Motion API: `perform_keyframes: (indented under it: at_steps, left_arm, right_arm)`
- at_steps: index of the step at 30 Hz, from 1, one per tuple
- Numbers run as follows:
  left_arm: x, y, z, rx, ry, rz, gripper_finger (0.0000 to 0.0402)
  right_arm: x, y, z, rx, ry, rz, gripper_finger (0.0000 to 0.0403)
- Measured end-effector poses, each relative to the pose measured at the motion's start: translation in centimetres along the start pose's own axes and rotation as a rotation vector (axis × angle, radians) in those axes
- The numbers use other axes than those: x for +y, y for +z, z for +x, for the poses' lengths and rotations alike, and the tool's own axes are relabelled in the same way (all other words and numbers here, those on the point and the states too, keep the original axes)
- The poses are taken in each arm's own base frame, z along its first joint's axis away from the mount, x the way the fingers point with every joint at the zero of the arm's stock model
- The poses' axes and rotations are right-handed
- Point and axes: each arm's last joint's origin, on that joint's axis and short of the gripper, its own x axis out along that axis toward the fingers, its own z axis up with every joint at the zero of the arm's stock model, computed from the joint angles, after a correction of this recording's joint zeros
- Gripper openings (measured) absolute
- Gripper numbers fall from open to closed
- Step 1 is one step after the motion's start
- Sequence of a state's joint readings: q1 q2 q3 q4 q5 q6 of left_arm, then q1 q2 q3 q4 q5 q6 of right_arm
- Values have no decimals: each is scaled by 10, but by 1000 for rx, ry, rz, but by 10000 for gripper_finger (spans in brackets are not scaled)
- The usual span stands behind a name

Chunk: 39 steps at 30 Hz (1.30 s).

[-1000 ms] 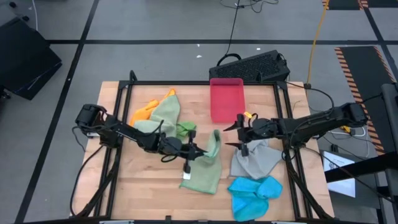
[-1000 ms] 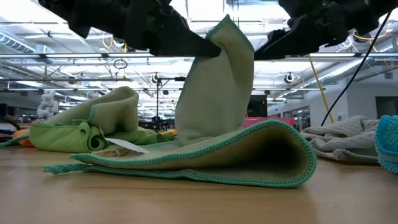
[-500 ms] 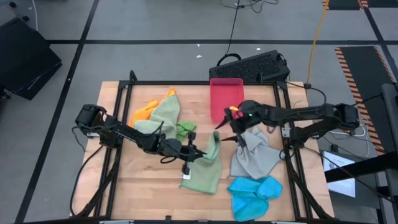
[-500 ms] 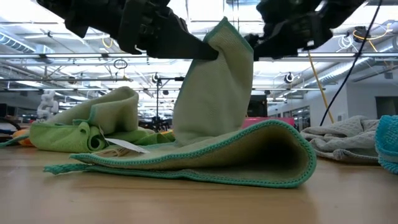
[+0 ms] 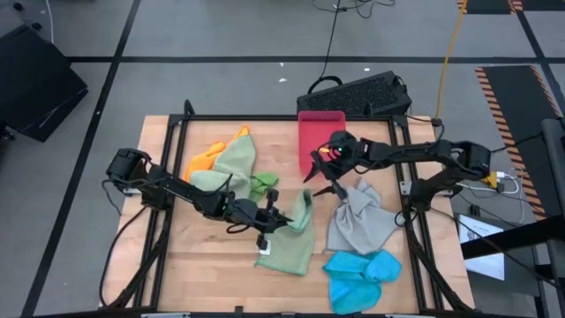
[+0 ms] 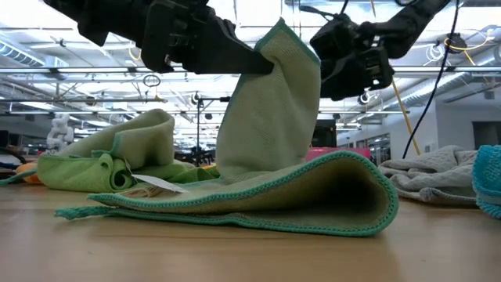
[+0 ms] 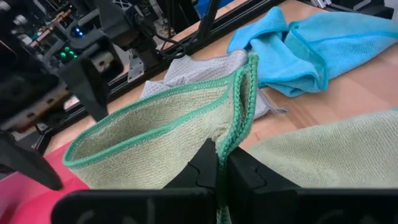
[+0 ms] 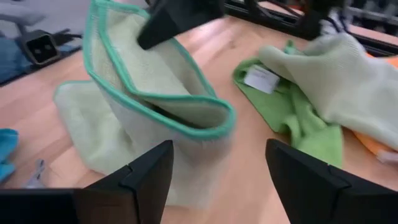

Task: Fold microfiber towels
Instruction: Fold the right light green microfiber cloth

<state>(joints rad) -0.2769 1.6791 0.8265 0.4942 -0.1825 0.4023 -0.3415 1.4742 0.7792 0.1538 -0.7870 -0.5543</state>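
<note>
A pale sage green towel (image 5: 290, 243) lies folded over on the table near the middle. Its far part (image 6: 274, 117) stands up, held by my left gripper (image 5: 288, 218), which is shut on its top edge. My right gripper (image 5: 316, 183) hangs open just to the far right of that raised part, and its fingers (image 8: 146, 174) are short of the raised cloth (image 8: 155, 87). Further towels are about: grey (image 5: 362, 221), blue (image 5: 360, 276), and at the far left a pile of sage (image 5: 234, 163), orange (image 5: 203, 161) and bright green (image 5: 262, 184). My left gripper pinches the green-stitched top edge (image 7: 233, 134) of the sage towel between its two shut fingers. Two layers of a fold meet there. The fingers come nearly level from the table's left. The held part stands raised, and the rest (image 6: 235, 207) lies on the table.
A pink-red tray (image 5: 321, 137) sits at the table's far edge, just behind my right gripper. A black case (image 5: 357, 93) lies beyond the table. The black frame rails (image 5: 402, 177) run along the left and right sides. Bare wood shows at the near left (image 5: 203, 265).
My right gripper has swung from above the grey towel toward the table's far-left, turning to face the raised part of the sage towel, and now stands close beside it. My left gripper keeps the towel's edge raised in the same place.
</note>
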Motion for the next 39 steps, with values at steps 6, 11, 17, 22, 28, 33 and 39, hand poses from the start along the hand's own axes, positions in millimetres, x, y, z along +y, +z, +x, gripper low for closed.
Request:
perform_keyframes:
  at_steps: [6, 11, 17, 22, 28, 33, 39]
  left_arm:
    - [2, -2, 0, 9, 4, 3, 5]
    - [2, -3, 0, 23, -1, -12, 13]
    - [3, -4, 0, 34, 21, -20, 5]
    - [3, -4, 0, 51, 45, -37, 15]
    - [10, 3, -6, 41, 125, -124, 6]
    - [18, 23, -25, -15, 240, -198, 13]
    - [22, 51, -56, -95, 421, -314, 6]
  right_arm:
    - [-4, -6, 11, -59, 66, -48, 242]
    - [-1, -3, 10, -99, 112, -91, 205]
    - [0, -3, 10, -104, 137, -66, 125]
    - [1, 2, 6, -109, 124, -63, 52]
    - [11, 24, -11, -53, -17, 14, 9]
    - [34, 48, -20, 28, -250, 97, 6]
    - [77, 86, -23, -32, -501, 93, 6]
